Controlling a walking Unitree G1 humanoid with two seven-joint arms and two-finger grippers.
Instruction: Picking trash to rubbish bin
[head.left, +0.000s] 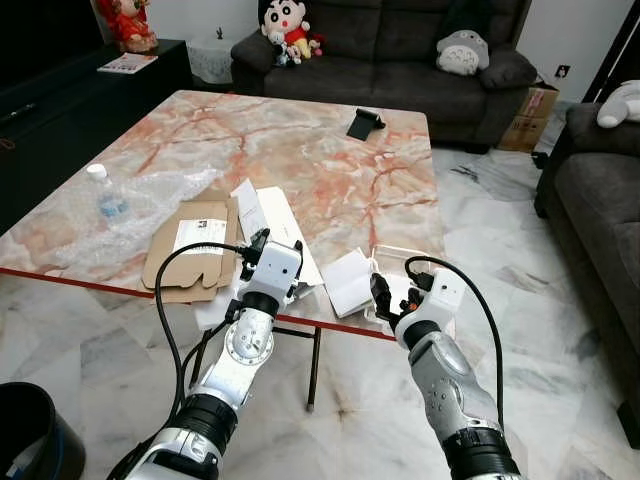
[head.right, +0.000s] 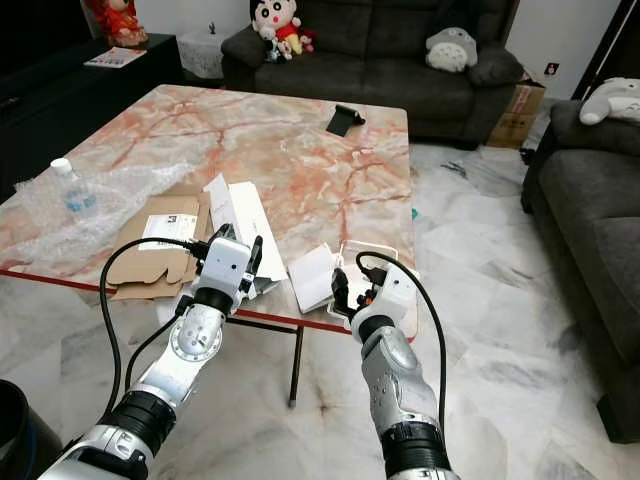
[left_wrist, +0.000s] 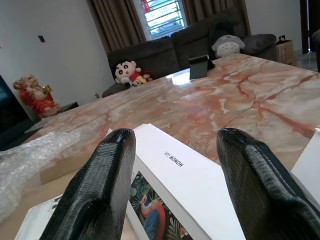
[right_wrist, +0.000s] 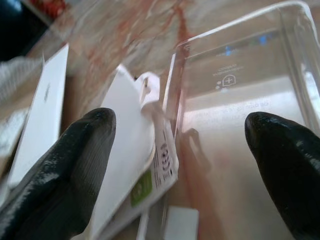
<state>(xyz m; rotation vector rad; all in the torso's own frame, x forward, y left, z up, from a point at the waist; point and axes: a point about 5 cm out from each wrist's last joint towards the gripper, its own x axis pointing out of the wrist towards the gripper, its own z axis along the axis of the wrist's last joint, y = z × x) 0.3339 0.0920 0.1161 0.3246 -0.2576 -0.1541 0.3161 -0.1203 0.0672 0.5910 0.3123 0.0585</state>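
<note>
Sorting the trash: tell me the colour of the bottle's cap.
White; the bottle cap shows best in the left eye view.

The table (head.left: 300, 150) stands ahead, a sofa (head.left: 400, 60) behind it at 12 o'clock. On the table's near edge, from 9 to 3 o'clock, lie bubble wrap (head.left: 90, 225) with a bottle (head.left: 108, 198) on it, a flattened carton (head.left: 190, 250), a long box (head.left: 272, 222), a small packet (head.left: 348, 282) and a clear tray (head.left: 415, 262). A phone stand (head.left: 364, 124) sits far back at 1 o'clock. A bin (head.left: 25, 425) stands on the floor (head.left: 560, 350) at 8 o'clock.
</note>
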